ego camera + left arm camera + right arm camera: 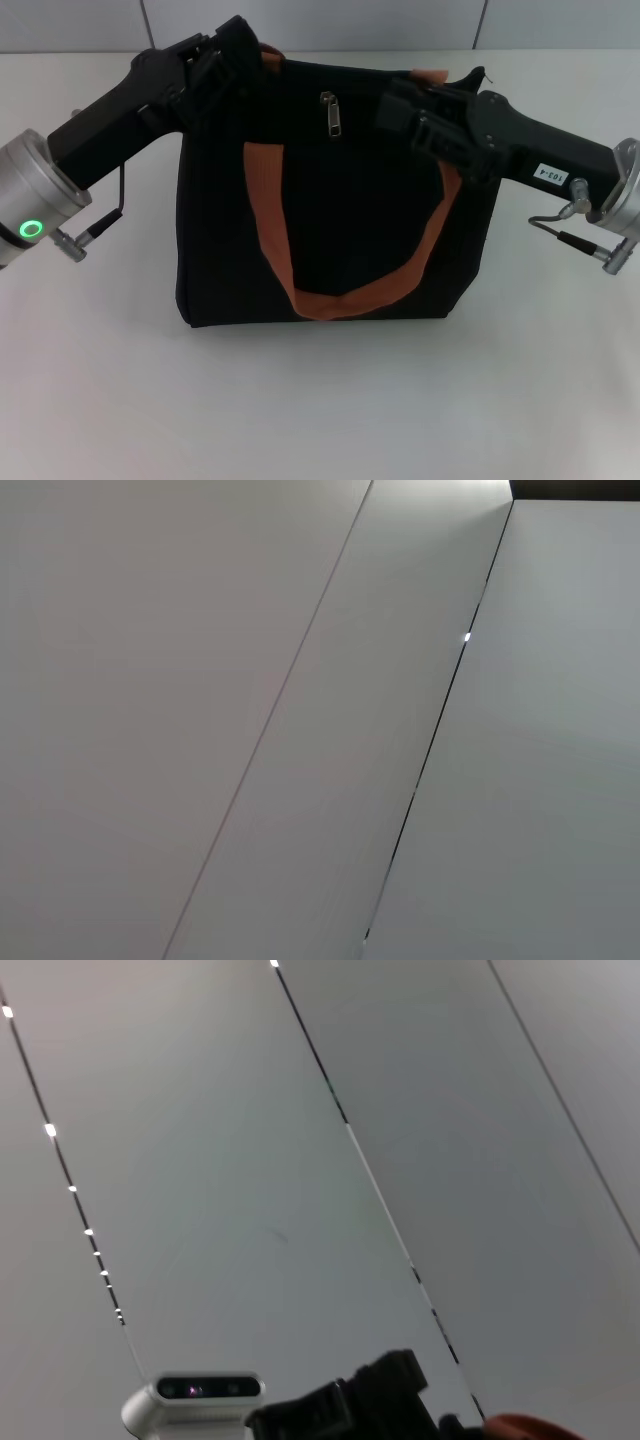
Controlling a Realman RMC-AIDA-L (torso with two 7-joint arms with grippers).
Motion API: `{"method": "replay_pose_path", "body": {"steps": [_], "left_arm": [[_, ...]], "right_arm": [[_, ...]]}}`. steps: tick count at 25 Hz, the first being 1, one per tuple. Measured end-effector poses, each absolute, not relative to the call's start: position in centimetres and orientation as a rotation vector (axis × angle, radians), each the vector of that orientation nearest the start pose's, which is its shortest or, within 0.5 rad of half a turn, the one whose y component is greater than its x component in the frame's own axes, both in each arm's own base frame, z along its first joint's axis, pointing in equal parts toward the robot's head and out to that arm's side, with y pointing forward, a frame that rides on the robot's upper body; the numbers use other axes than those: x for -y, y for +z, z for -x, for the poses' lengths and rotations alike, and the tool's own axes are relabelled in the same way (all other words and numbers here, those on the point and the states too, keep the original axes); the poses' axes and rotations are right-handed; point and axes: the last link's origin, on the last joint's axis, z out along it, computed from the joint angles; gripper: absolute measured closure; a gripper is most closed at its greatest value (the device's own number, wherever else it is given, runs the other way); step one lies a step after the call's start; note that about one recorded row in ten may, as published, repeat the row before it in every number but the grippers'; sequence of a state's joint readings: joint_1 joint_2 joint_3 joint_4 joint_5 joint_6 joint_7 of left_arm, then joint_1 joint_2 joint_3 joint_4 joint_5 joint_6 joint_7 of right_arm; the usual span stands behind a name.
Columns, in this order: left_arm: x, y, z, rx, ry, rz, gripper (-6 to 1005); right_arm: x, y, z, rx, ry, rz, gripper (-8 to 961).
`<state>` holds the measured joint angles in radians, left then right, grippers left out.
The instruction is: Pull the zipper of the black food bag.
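Centrally, the zipper [330,113] hangs as a silver tab on the upper front of the black food bag [335,190], which stands upright on the white table [320,400]. Left gripper [243,48] at the bag's top left corner, right gripper [400,105] at its top right; finger states of both cannot be told.

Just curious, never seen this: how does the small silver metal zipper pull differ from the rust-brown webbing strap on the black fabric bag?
The silver metal zipper pull is tiny, shiny and hangs straight near the bag's top edge. The rust-brown webbing strap is long, matte and droops in a wide U. Both lie against the black fabric bag.
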<state>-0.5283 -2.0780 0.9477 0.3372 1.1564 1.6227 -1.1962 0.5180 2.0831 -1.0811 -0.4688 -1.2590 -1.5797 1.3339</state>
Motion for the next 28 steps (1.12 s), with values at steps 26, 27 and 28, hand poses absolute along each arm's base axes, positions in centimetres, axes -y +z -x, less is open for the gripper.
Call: {"method": "replay_pose_path", "body": {"steps": [26,27,28], "left_arm": [[-33.7,-0.2,20.6,0.590,-1.534,2.316,968],[-33.8,-0.2,20.5,0.589,-1.534,2.317,968],[-33.8,-0.2,20.5,0.586,-1.534,2.318,968]], "right_arm": [[-34.0,-3.5,-20.2,-0.971,1.297,2.554,641],[-34.1,-3.5,-20.1,-0.970,1.290,2.554,641],[-34.3,-3.5,-20.0,-0.965,1.285,2.556,641]]}}
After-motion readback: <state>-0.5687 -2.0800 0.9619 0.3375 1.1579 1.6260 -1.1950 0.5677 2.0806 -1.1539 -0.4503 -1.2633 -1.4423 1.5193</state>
